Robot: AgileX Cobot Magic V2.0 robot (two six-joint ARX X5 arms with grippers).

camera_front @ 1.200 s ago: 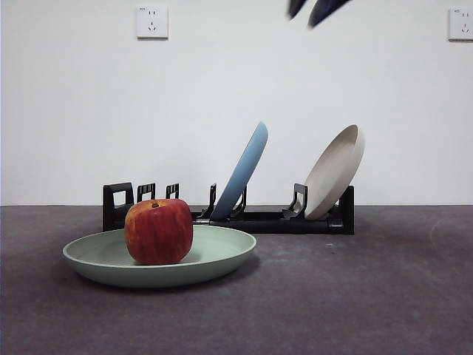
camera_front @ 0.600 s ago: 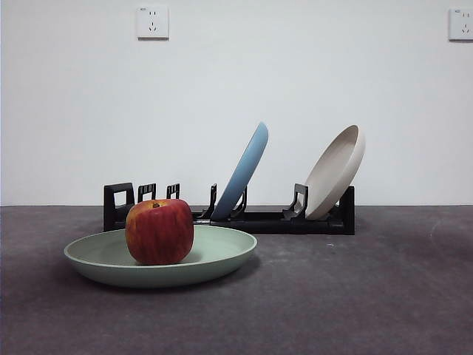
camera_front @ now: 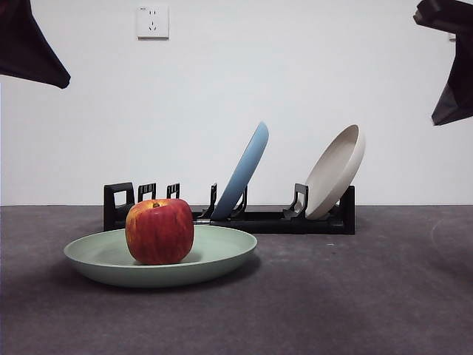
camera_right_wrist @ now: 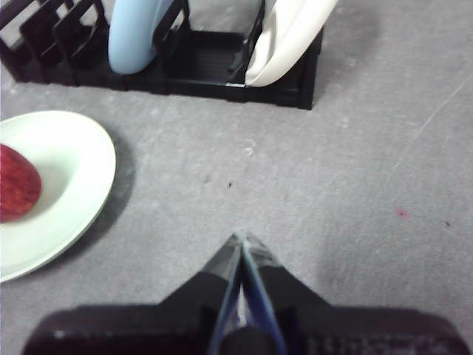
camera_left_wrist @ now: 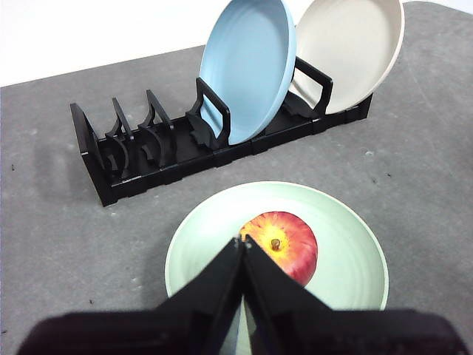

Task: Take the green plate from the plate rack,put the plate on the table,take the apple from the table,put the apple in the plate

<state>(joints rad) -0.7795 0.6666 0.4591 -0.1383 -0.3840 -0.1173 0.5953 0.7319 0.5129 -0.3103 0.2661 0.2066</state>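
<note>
One apple (camera_front: 160, 231) sat in the plate (camera_front: 222, 255) on the surface (camera_front: 355, 296), before the rack (camera_front: 266, 220). Looked firm, smooth, apt to roll; best pinched across its widest girth. Left tool (camera_left_wrist: 243, 248) and right tool (camera_right_wrist: 242, 245) closed tight, gripping nothing.

Front camera sits low, level with the table (camera_front: 369, 296), facing the wall. My left wrist camera looks steeply down from above; the right one looks down too, closer. All three share the plate rack (camera_front: 295, 220) and green plate (camera_front: 222, 255).
</note>
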